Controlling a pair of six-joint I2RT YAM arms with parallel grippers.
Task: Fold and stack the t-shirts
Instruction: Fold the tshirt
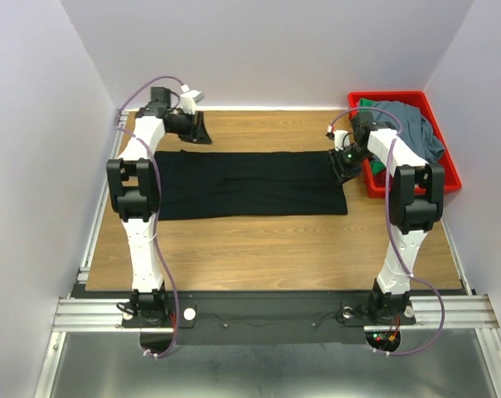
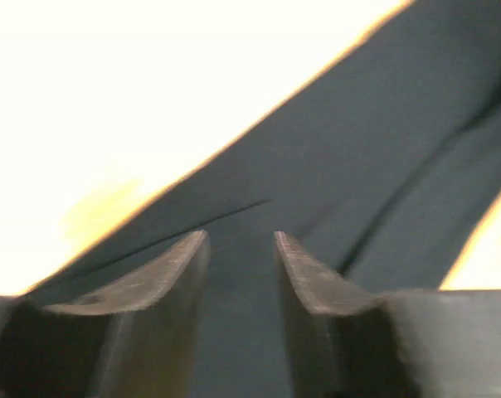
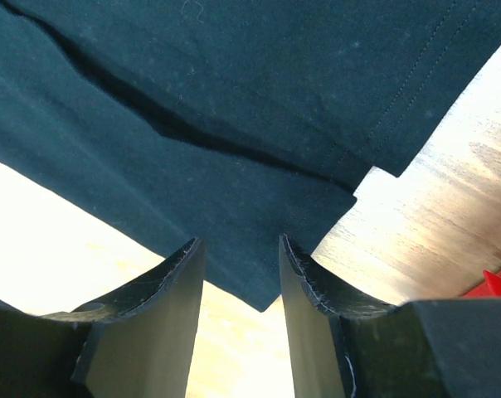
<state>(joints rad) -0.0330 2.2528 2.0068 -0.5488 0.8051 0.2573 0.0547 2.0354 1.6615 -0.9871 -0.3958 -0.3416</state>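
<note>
Hovering at the black t-shirt (image 1: 250,184), my left gripper (image 2: 240,249) and right gripper (image 3: 240,257) both gape empty; the green t-shirt (image 1: 364,104) hides mostly under the grey-blue t-shirt (image 1: 412,124).

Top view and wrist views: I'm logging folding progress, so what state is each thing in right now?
Red bin: upright, holding two shirts.
Black t-shirt: flat on the table, folded into a long band, not gripped.
Grey-blue t-shirt: crumpled in the bin.
Green t-shirt: bunched in the bin, mostly covered.
Left gripper: open, empty.
Right gripper: open, empty, over the black shirt's corner.
</note>
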